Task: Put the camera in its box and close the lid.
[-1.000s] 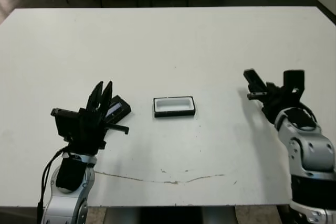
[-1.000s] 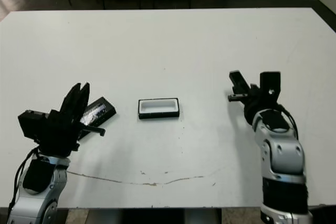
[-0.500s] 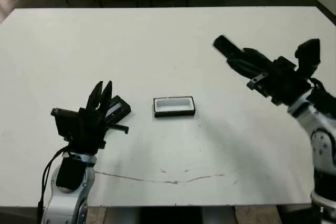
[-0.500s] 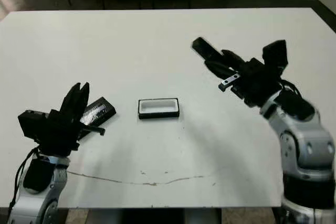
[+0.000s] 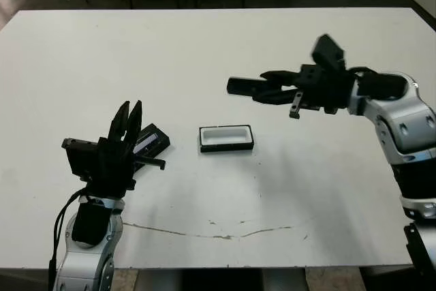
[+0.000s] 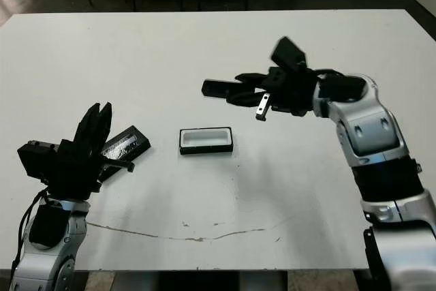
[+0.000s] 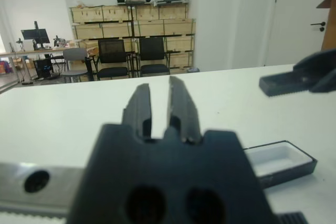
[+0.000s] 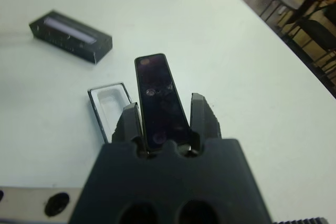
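Above the box, the camera was held clamped by one end in the right gripper; rigid, light and glossy, it was judged prone to slipping. The left gripper, nearly closed, held nothing beside the lid.

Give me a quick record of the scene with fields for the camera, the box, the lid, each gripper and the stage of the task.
camera: held in the right gripper, above the table
box: open, white lining showing, nothing in it, mid-table
lid: flat on the table, apart from the box, on the robot's left
left gripper: near the lid, holding nothing, jaws nearly shut
right gripper: jaws clamped on the camera
table: white
stage: camera not yet in the box, lid off
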